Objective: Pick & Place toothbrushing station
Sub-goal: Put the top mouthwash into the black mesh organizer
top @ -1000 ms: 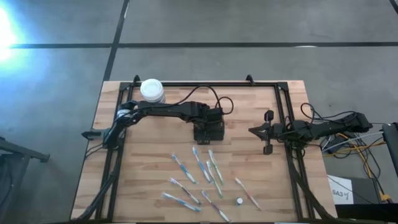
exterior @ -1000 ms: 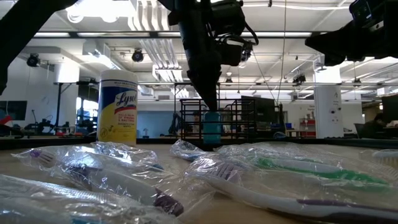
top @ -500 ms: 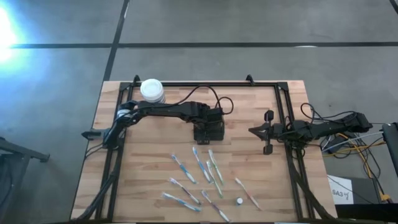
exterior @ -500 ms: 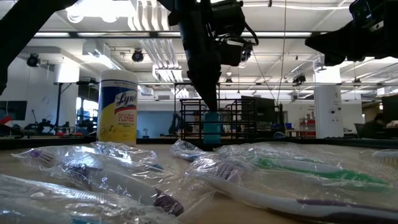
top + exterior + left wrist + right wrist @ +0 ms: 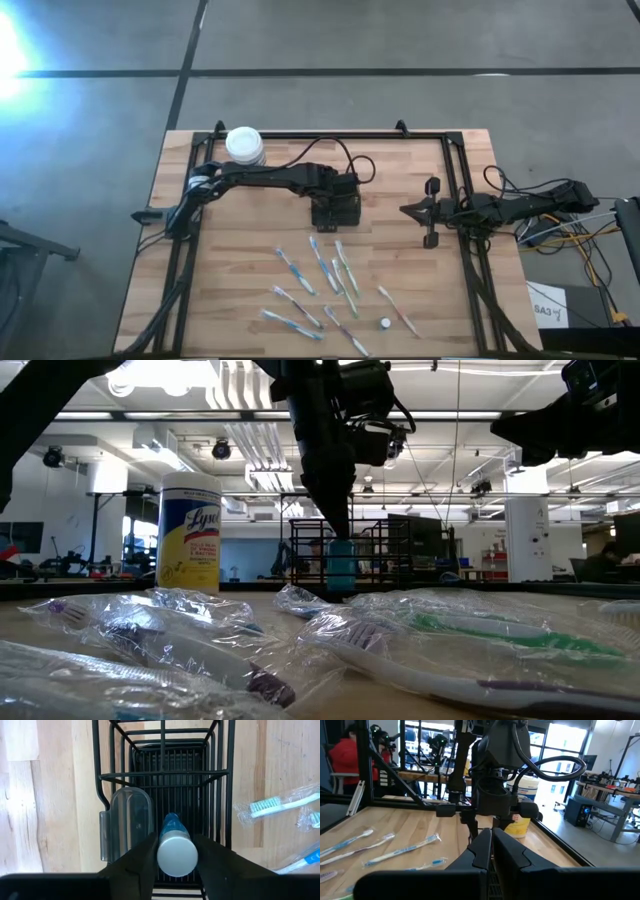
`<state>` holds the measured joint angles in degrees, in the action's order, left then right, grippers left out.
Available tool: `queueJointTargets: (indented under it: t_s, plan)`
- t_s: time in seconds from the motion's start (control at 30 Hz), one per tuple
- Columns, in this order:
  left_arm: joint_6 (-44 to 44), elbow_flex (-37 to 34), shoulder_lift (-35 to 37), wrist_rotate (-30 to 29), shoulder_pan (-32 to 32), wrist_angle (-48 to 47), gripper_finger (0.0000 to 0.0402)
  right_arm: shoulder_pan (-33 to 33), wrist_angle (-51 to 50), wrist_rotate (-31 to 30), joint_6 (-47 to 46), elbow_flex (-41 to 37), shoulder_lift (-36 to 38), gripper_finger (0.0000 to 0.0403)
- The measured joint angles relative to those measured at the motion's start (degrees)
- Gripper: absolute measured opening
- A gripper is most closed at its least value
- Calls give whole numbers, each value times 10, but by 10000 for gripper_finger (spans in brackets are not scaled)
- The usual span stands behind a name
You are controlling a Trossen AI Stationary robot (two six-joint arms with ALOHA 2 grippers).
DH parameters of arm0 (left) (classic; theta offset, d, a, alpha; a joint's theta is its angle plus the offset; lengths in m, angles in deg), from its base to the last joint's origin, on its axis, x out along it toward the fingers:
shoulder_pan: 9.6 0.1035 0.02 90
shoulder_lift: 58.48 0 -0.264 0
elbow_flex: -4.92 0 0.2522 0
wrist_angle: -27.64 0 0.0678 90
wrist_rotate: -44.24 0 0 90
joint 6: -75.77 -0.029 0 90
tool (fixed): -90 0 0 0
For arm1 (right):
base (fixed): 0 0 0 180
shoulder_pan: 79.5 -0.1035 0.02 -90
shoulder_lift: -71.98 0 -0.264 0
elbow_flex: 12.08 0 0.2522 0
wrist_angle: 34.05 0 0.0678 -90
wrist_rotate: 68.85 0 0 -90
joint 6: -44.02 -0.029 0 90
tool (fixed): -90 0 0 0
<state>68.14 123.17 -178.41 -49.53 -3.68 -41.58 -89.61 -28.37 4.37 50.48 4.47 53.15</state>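
The toothbrushing station [image 5: 335, 212], a black wire rack with compartments [image 5: 167, 765], stands on its base at mid-table. A blue tube with a white cap [image 5: 177, 855] stands upright in it [image 5: 340, 565]. A clear plastic cup [image 5: 125, 827] hangs on the rack's side. My left gripper [image 5: 175, 835] points down over the rack, open. Its fingers flank the tube's cap with thin gaps on both sides. My right gripper [image 5: 405, 210] waits level at the table's right, its fingers shut [image 5: 491, 845] on nothing.
A yellow wipes canister with a white lid [image 5: 244, 145] stands at the far left. Several wrapped toothbrushes [image 5: 320, 265] lie toward the near edge, with a small white round piece [image 5: 385, 323] beside them. Black frame rails [image 5: 460, 170] run along the table's sides. A person in red [image 5: 350, 760] is beyond the table.
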Motion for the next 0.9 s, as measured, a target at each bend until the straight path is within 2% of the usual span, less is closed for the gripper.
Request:
queueJointTargets:
  t_s: [0.17,0.9]
  plan:
    - [0,0,0,1,0,0,165,0,0,0,0,0,0,13]
    - [-10,-4,20,-1,0,-15,152,0,-4,0,0,0,0,13]
